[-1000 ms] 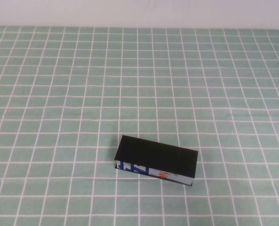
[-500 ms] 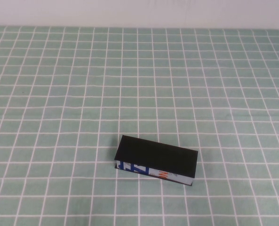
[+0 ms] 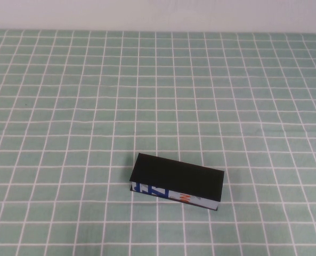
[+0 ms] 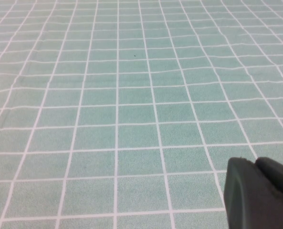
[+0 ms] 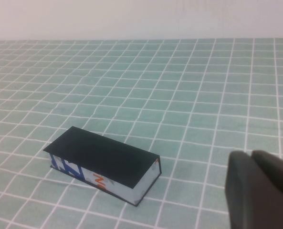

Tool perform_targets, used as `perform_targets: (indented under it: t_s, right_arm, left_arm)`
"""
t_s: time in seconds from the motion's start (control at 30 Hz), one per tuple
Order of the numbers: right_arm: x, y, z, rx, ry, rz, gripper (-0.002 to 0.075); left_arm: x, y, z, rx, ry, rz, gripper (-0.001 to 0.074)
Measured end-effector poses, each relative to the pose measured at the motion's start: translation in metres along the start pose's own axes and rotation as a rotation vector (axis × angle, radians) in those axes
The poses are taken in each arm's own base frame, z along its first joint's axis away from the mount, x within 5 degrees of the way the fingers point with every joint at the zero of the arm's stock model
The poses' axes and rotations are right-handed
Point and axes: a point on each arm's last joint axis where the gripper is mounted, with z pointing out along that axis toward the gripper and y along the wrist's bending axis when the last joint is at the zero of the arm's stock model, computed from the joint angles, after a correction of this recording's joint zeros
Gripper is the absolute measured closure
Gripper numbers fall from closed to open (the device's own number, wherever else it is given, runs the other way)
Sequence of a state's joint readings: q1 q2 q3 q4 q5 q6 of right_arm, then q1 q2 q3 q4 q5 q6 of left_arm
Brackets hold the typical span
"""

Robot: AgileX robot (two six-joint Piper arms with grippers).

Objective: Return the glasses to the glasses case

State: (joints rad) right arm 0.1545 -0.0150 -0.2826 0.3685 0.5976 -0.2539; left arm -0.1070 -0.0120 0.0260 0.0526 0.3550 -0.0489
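The glasses case (image 3: 177, 182) lies shut on the green checked cloth in the high view, a black box with a white side printed in blue and orange. It also shows in the right wrist view, the glasses case (image 5: 103, 163) resting well apart from my right gripper (image 5: 252, 155), whose black fingers are pressed together with nothing between them. My left gripper (image 4: 255, 161) hangs shut over bare cloth, far from the case. The glasses are out of view. Neither arm shows in the high view.
A green cloth with a white grid (image 3: 94, 106) covers the whole table. A pale wall (image 3: 158, 13) runs along the far edge.
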Motion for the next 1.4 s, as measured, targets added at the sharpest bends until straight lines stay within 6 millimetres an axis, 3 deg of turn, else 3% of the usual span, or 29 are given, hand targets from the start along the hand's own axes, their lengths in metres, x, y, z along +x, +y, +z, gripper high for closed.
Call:
perform_targets:
  t_s: [0.83, 1.2, 1.4]
  right_arm:
    - [0.005, -0.001, 0.003, 0.002, 0.016, 0.006, 0.0739]
    - [0.040, -0.012, 0.019, 0.037, 0.100, 0.021, 0.0739]
    - [0.057, -0.025, 0.026, 0.126, 0.126, -0.107, 0.0739]
  left_arm:
    - [0.000, 0.000, 0.000, 0.000, 0.000, -0.004, 0.0737]
    - [0.000, 0.000, 0.000, 0.000, 0.000, -0.004, 0.0737]
    - [0.000, 0.000, 0.000, 0.000, 0.000, -0.006, 0.0737]
